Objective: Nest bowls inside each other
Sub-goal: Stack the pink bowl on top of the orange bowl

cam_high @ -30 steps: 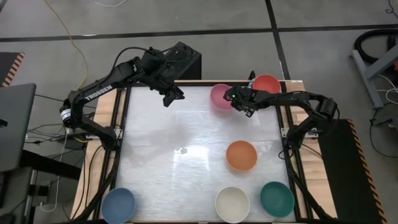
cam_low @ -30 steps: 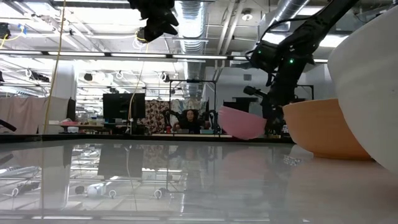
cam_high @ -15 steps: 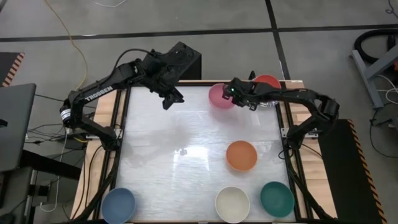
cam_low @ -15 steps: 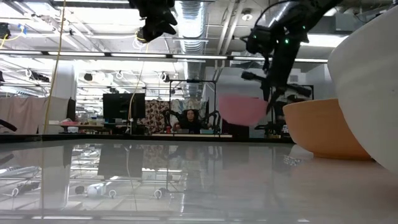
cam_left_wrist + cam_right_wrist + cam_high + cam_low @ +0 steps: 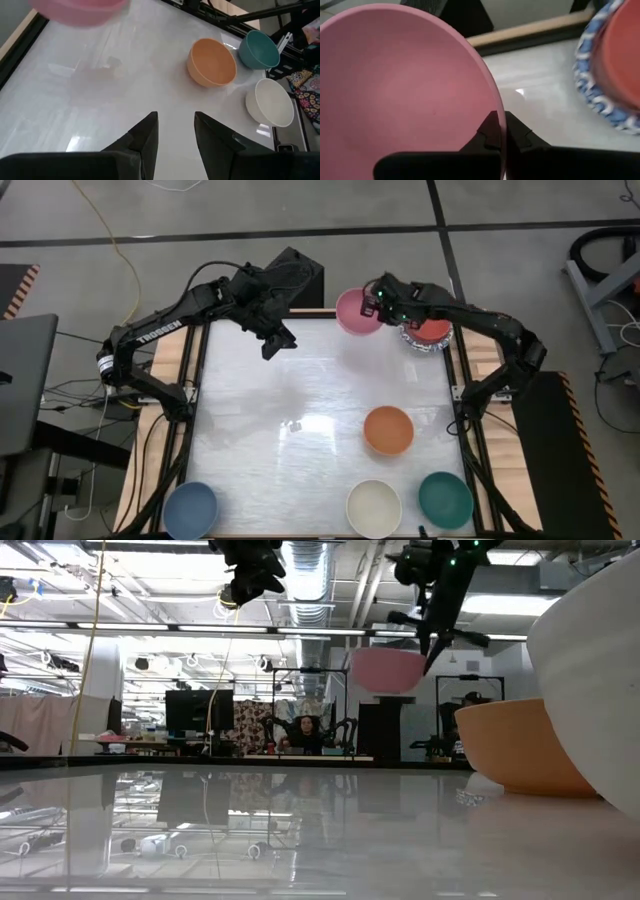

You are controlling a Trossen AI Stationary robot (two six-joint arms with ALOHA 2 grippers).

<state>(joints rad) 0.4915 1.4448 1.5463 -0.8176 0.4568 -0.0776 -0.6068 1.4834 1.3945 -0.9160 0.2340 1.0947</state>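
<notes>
The small round pink bowl (image 5: 357,311) hangs clear of the white worktop (image 5: 300,420) at its far edge, pinched by its rim in the right hand (image 5: 381,301), whose fingers are shut tight on the thin wall. Just beside it sits the plain red bowl (image 5: 430,322), already nested in a white bowl with a blue patterned rim (image 5: 412,340). To do this step well, I judge the pink bowl should be carried level over the red one, centred, and lowered until it seats before the rim is released; a tilt could catch an edge. The left hand (image 5: 270,345) waits above the far left of the worktop, fingers partly apart and holding nothing. The low view alone shows how high the pink bowl rides above the surface; the right wrist view alone shows the fingers straddling the rim, and the blue pattern close by. The left wrist view adds the orange bowl (image 5: 212,62), teal bowl (image 5: 258,48) and cream bowl (image 5: 269,102) waiting; the plain blue bowl (image 5: 190,508) shows only from above.
</notes>
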